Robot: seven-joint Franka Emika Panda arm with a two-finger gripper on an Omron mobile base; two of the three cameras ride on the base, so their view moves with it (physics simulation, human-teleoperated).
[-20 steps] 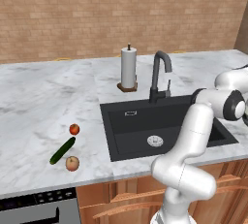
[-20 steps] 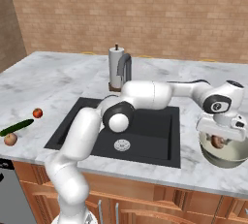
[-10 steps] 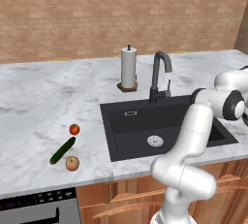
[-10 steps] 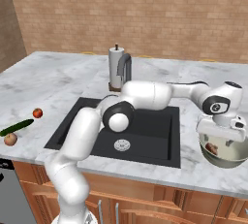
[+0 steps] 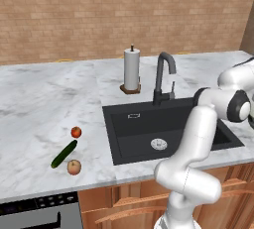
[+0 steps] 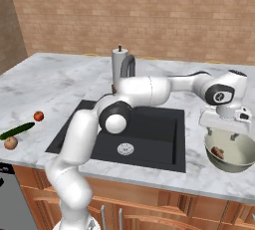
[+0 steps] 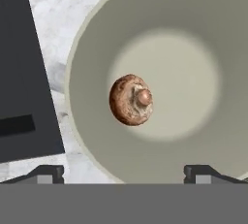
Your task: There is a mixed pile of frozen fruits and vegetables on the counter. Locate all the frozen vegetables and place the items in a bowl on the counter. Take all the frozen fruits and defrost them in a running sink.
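My gripper (image 6: 225,133) hangs open just above the pale bowl (image 6: 240,162) on the counter (image 6: 60,82) right of the sink (image 6: 149,137). In the hand view the bowl (image 7: 82,58) holds the brownish-white round lump (image 7: 131,100), lying loose on its floor, and my gripper (image 7: 124,172) has its fingertips (image 7: 46,172) wide apart and touching nothing. The same lump (image 6: 217,151) rests inside the bowl in the right base view. On the counter (image 5: 34,99) left of the sink (image 5: 149,124) lie the green cucumber (image 5: 63,154), the red ball (image 5: 76,132) and the orange-tan ball (image 5: 74,167).
A dark gooseneck faucet (image 5: 163,74) and a paper towel holder (image 5: 131,69) stand behind the black sink. My arm spans across the basin toward the right. A brick wall backs the counter, and its front edge runs close to the bowl.
The jaws have spread from half open to wide, and the round lump now lies free in the bowl. The arm has risen a little, lifting the gripper out of the bowl.
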